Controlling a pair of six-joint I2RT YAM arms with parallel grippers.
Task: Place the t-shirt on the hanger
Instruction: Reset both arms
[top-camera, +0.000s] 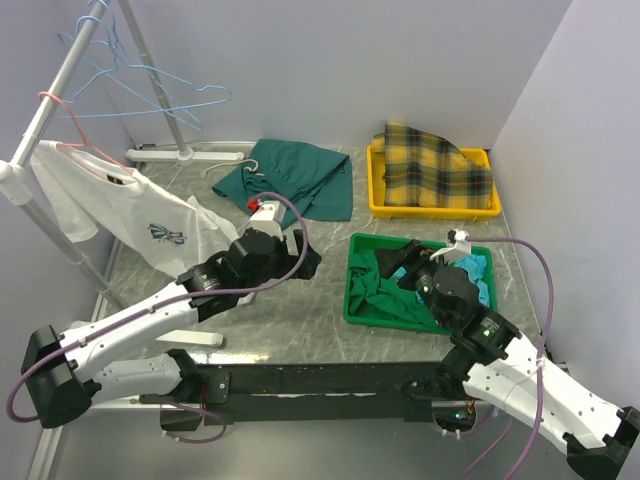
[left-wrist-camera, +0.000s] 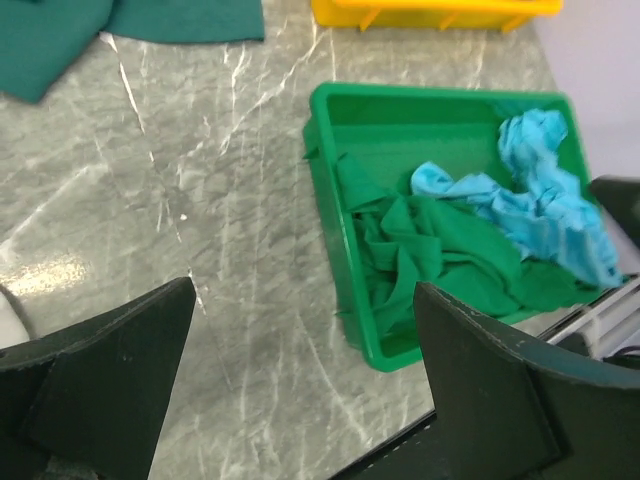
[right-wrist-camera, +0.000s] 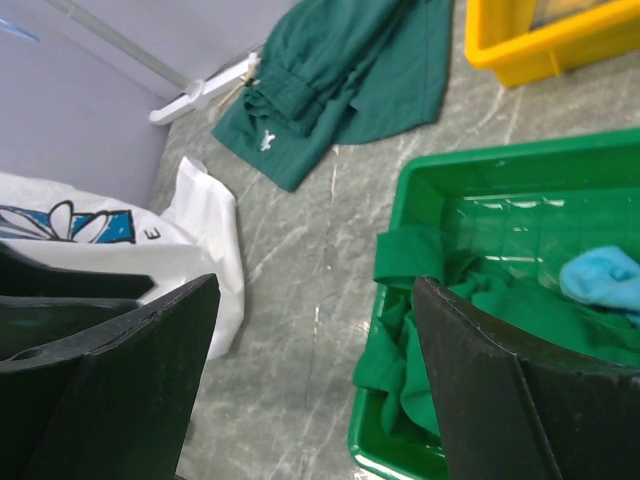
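Note:
The white t-shirt (top-camera: 130, 215) with its blue flower print hangs at the far left on the pink-red hanger (top-camera: 68, 125), whose hook is over the slanted rack bar. The shirt's lower hem rests on the table and shows in the right wrist view (right-wrist-camera: 190, 230). My left gripper (top-camera: 305, 255) is open and empty, above the marble table between the shirt and the green bin; its view shows bare table between the fingers (left-wrist-camera: 305, 400). My right gripper (top-camera: 400, 265) is open and empty over the green bin's left part (right-wrist-camera: 315, 400).
A green bin (top-camera: 357, 290) holds green and light blue cloths. A yellow bin (top-camera: 377, 205) with a yellow plaid cloth stands behind it. A dark green garment (top-camera: 295, 180) lies at the back centre. Light blue wire hangers (top-camera: 150, 85) hang on the rack (top-camera: 50, 95).

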